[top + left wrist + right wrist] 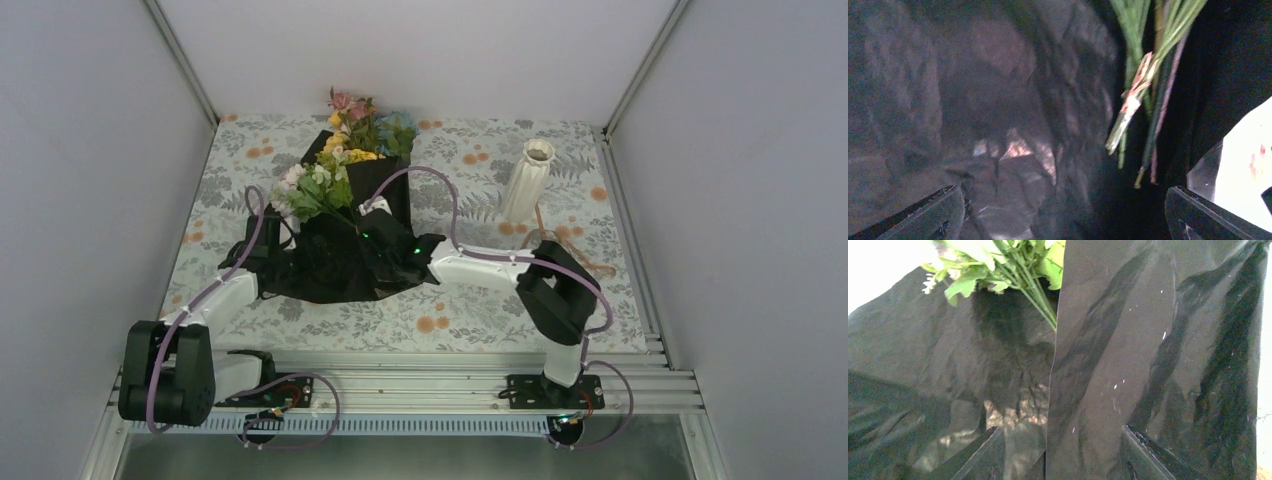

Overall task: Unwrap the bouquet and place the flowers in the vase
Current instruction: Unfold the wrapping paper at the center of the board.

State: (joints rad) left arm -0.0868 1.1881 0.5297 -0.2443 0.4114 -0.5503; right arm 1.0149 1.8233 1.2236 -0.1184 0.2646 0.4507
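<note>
The bouquet lies at the centre-left of the table, its black sheet partly spread, with one flap standing up behind. The flowers stick out at the far end, and a white and green bunch leans left. Bare green stems lie on the sheet in the left wrist view. My left gripper is open wide over crumpled sheet at the bouquet's left side. My right gripper is open, with an upright fold of sheet between its fingers. The white ribbed vase stands upright at the back right.
A floral-print tablecloth covers the table. A thin brown string lies right of the vase. Grey walls close in the left, back and right. Metal rails run along the near edge by the arm bases.
</note>
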